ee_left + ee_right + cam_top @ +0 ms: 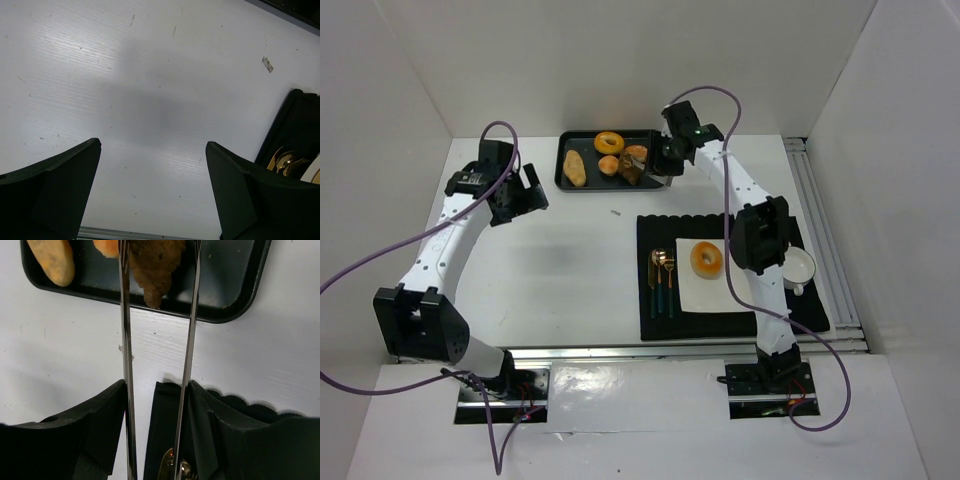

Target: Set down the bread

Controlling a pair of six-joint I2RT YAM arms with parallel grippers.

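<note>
My right gripper (156, 385) holds a pair of metal tongs (125, 340). The tong tips are open around a dark brown piece of bread (155, 265) in the black tray (235, 290). From above, that bread (633, 170) shows at the tray's (590, 150) right end, under the right gripper (665, 150). A glazed ring-shaped bread (706, 259) lies on the white plate (695, 295) on the black placemat (810, 305). The left gripper (152, 145) hangs open over bare table, holding nothing; from above it (530, 195) sits left of the tray.
The tray also holds an oblong roll (575, 167), a ring bread (609, 142) and a small orange bun (608, 165). Gold cutlery (662, 280) lies on the placemat's left side and a white cup (800, 267) on its right. White walls enclose the table.
</note>
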